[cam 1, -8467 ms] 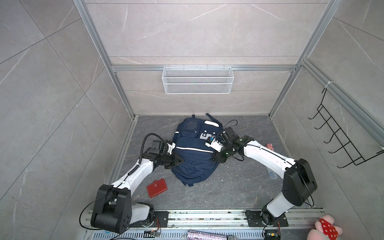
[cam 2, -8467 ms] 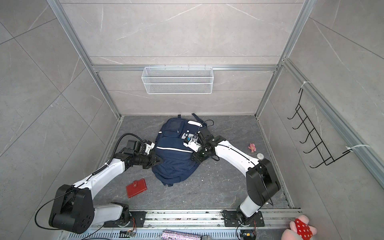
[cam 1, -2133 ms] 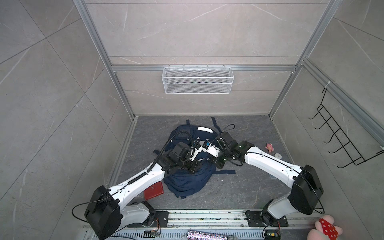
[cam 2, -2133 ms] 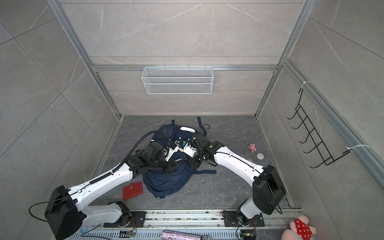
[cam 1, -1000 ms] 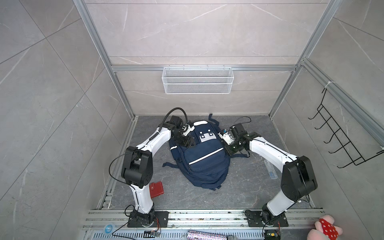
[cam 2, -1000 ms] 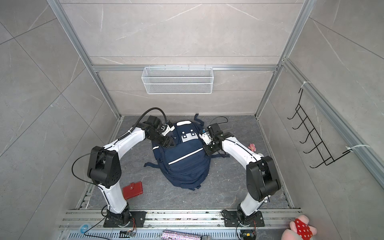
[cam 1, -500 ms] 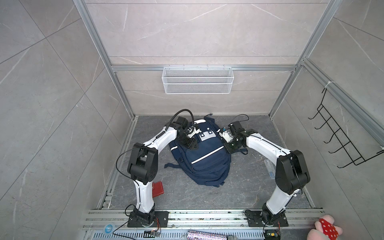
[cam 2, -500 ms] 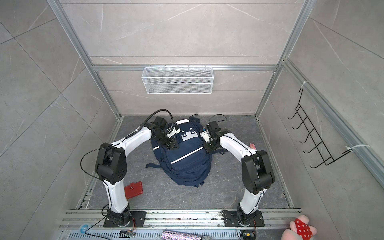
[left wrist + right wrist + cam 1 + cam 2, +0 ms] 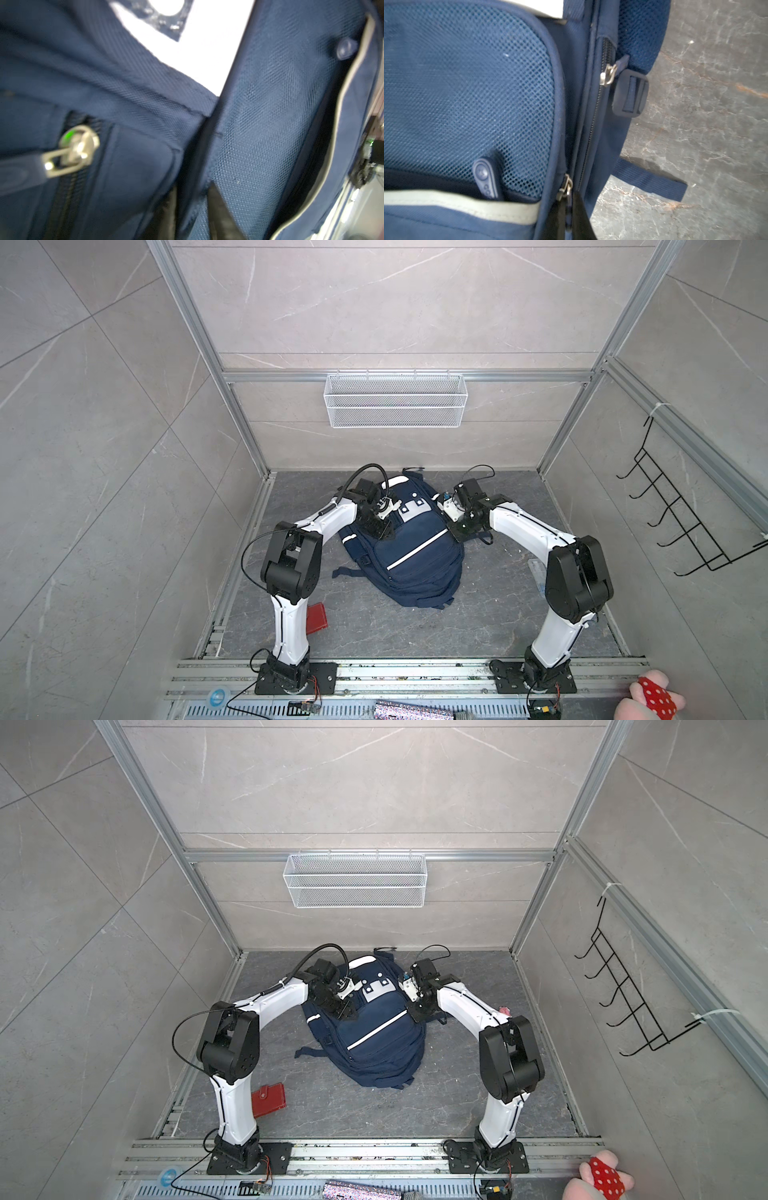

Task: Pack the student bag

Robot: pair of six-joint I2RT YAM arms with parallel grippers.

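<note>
Gripping the student bag (image 9: 415,560), left tool (image 9: 386,533) and right tool (image 9: 457,536) flank its top, pointing downward.

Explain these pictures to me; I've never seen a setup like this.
Two white robot arms, a left arm and a right arm, stand on a rail. Each ends in a two-fingered hand. Two pictures look down from overhead, side by side. The other two come from cameras on the arms' wrists. On the grey floor lies a navy student bag, with a red wallet near the left arm's base. The left hand pinches a fold of the bag's fabric. The right hand is shut, seemingly on a zip pull at the bag's side.
</note>
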